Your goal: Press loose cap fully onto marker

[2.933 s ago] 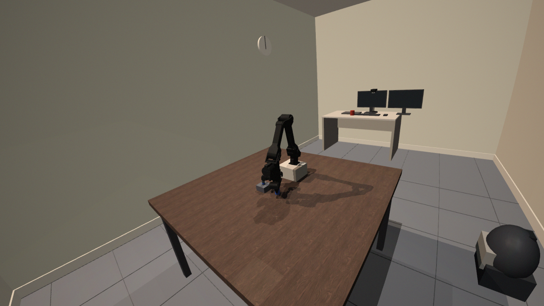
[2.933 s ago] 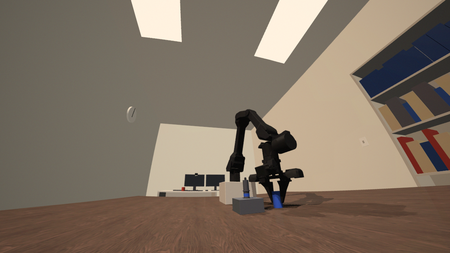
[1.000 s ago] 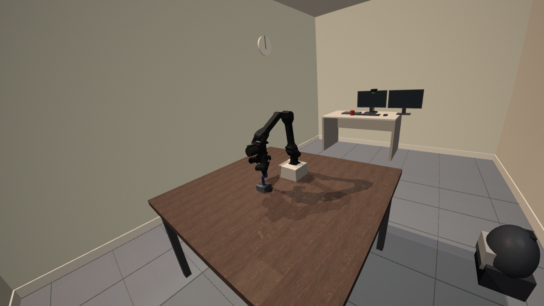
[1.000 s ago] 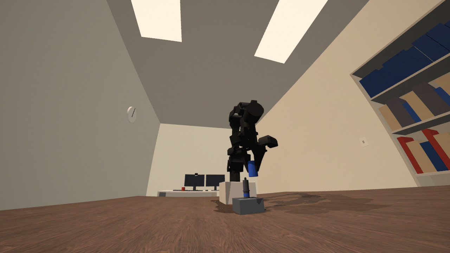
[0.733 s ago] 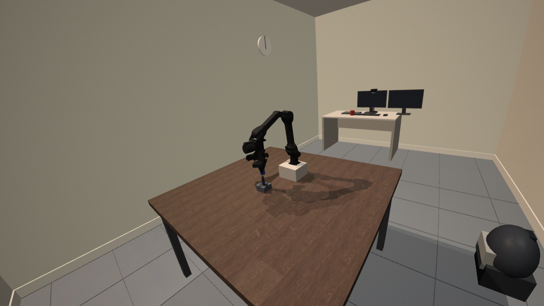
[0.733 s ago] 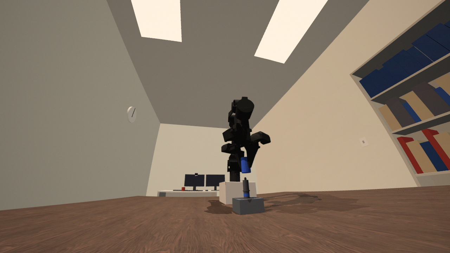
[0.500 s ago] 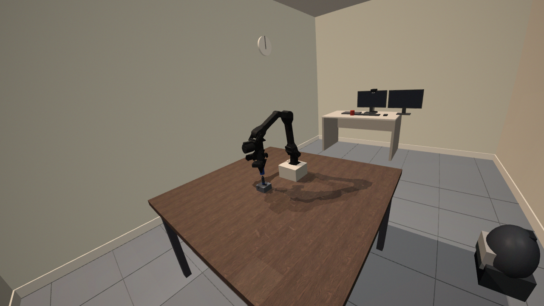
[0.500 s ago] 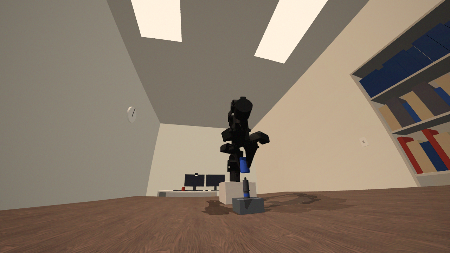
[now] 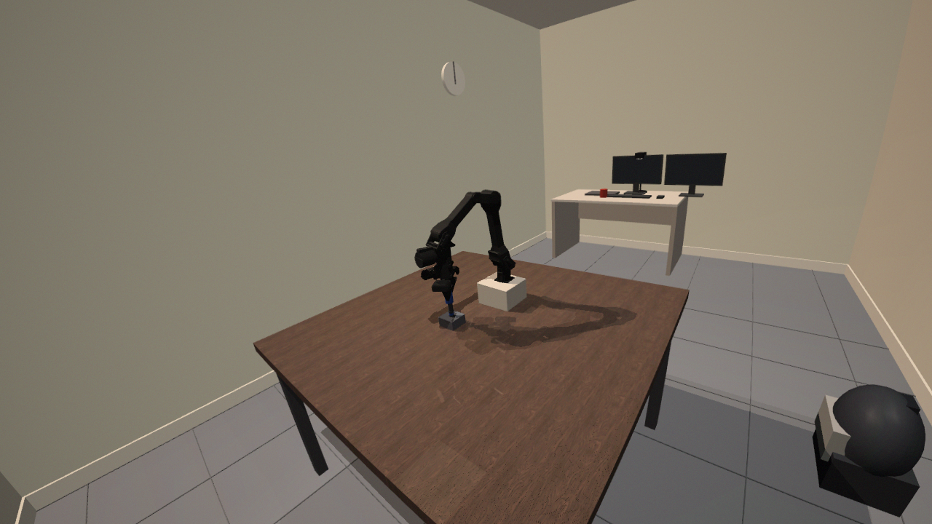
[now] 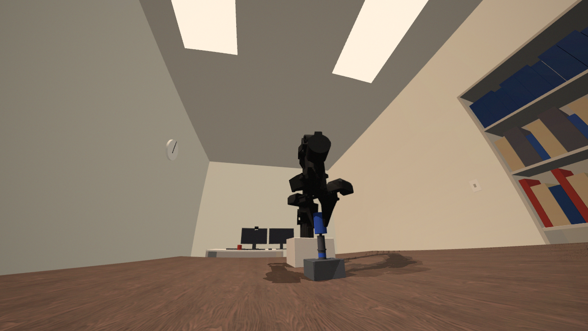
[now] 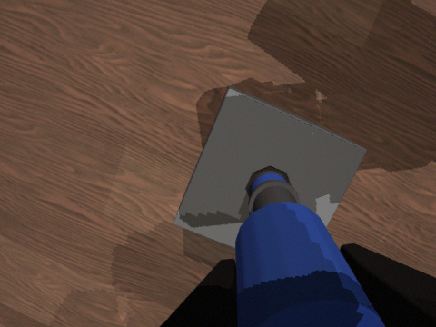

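Observation:
My gripper (image 9: 448, 299) (image 10: 319, 225) (image 11: 289, 265) is shut on the blue cap (image 9: 449, 301) (image 10: 319, 220) (image 11: 288, 242). The fingers hold it from two sides, with its lower end pointing down. The dark grey marker (image 9: 451, 310) (image 10: 321, 243) (image 11: 274, 200) stands upright in the grey holder block (image 9: 453, 322) (image 10: 326, 270) (image 11: 268, 136). In the exterior view the cap is right over the marker, tilted slightly, and a short dark neck shows between them. In the wrist view the cap hides the marker's tip. I cannot tell whether the tip is inside the cap.
The arm's white base block (image 9: 500, 293) (image 10: 296, 252) stands on the brown wooden table (image 9: 416, 384) (image 10: 164, 296) (image 11: 68, 113), behind the holder block in the exterior view. A desk (image 9: 619, 199) with monitors stands off the table by the far wall.

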Robot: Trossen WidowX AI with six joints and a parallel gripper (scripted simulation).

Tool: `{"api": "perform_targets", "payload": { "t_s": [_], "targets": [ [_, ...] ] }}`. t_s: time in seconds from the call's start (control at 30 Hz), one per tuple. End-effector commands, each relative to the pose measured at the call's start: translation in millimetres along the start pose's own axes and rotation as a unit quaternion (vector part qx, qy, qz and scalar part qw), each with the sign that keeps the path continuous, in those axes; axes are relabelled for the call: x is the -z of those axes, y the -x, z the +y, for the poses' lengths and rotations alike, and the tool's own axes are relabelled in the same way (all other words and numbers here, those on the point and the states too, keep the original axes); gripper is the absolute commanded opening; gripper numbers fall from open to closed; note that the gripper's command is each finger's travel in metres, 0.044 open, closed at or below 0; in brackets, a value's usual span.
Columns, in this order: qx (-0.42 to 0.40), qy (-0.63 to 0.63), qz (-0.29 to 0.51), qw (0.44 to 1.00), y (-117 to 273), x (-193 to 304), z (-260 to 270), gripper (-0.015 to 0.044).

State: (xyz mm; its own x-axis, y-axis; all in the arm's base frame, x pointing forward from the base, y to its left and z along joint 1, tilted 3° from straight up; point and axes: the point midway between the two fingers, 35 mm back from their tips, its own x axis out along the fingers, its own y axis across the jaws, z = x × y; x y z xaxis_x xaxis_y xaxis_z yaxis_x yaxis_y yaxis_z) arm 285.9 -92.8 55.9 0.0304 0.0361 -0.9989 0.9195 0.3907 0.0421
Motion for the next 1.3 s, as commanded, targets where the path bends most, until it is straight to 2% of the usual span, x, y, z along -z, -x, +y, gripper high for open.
{"api": "perform_targets", "payload": {
  "t_s": [0.0,0.63,0.93,1.27],
  "targets": [
    [0.002,0.002,0.0,1.0,-7,0,-1,0.0],
    [0.002,0.002,0.0,1.0,-37,1,-2,0.0],
    [0.002,0.002,0.0,1.0,-38,1,-2,0.0],
    [0.002,0.003,0.0,1.0,-37,1,-2,0.0262]
  ]
}}
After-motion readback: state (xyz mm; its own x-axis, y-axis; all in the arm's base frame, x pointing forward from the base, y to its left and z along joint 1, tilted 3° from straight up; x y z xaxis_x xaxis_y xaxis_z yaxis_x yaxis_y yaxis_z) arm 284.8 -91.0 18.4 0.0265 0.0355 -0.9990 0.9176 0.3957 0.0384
